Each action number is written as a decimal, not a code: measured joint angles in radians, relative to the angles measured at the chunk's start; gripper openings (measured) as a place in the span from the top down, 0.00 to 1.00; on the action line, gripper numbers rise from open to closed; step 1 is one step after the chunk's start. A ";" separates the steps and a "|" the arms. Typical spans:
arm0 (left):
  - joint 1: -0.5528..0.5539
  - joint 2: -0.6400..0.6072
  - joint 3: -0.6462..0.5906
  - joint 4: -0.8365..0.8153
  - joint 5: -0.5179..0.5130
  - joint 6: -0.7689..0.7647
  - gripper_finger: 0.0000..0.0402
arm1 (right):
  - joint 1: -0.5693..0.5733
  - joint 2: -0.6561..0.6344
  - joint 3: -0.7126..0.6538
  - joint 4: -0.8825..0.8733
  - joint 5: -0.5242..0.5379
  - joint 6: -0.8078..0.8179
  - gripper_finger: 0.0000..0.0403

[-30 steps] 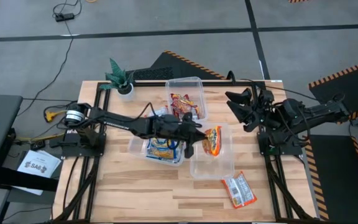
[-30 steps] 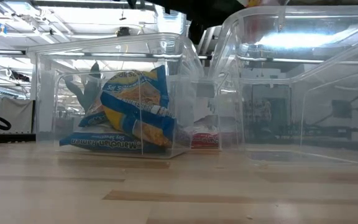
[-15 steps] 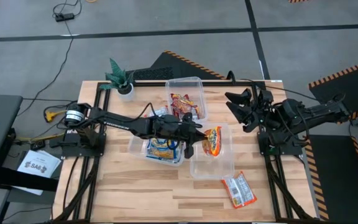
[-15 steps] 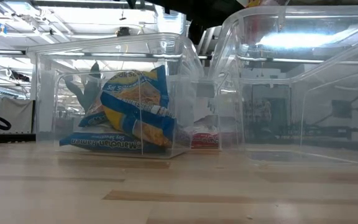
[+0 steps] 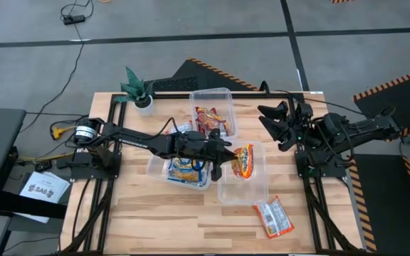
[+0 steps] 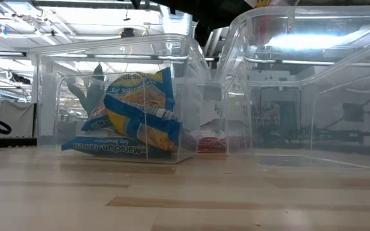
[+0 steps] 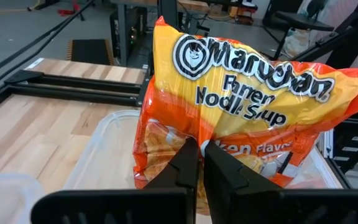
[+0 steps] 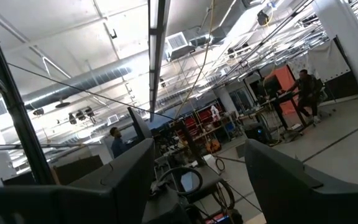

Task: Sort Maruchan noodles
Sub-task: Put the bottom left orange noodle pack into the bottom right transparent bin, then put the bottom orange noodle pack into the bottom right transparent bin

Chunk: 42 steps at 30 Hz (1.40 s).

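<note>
**Orange packet pinched over the near bin**

High view: the left gripper [image 5: 228,158] reaches across the desk [image 5: 134,213] and holds an orange packet [image 5: 243,161] at its tips, over the open clear bin [image 5: 242,190] nearest the front. Behind the fingers, a second bin [image 5: 161,169] holds blue-and-yellow packets [image 5: 184,171]; off to the far side, a third bin [image 5: 223,93] holds red packets [image 5: 208,119]. One more packet [image 5: 274,217] lies loose on the desk, past the front bin and well apart from the fingers. The right gripper [image 5: 275,121] waits, raised at the desk's right edge. A small potted plant [image 5: 139,92] stands at the back corner.

Low view: the blue-and-yellow packets [image 6: 133,119] sit stacked and crumpled inside their bin [image 6: 50,102]; the bigger bin [image 6: 313,96] beside it looks empty at floor level.

Left wrist view: the fingers [image 7: 182,171] are closed on the lower edge of the orange packet [image 7: 241,93], which hangs upright just beyond them, over the bin rim [image 7: 98,149].

Right wrist view: the right fingers [image 8: 123,180] stand apart with nothing between them, pointing up at the ceiling.

The packet looks light, with a slick, crinkly film around a stiff, brittle noodle block. A pinch on the edge or seam holds it safely; squeezing the middle could crack the block, and the film may slip.
</note>
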 joint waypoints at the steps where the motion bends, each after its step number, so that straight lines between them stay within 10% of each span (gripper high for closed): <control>1: 0.000 0.000 0.000 0.000 0.000 0.001 1.00 | 0.000 0.000 0.000 0.000 0.000 0.000 0.33; 7: 0.000 0.000 0.000 0.001 0.000 0.000 0.93 | 0.000 0.000 0.000 0.000 0.000 0.000 0.33; 23: 0.030 -0.024 0.000 0.007 0.051 -0.109 0.32 | 0.000 0.000 0.000 0.000 0.000 0.000 0.33; 42: 0.136 -0.658 -0.120 -0.378 0.046 -0.031 0.28 | 0.000 0.000 0.000 -0.004 0.000 0.000 0.33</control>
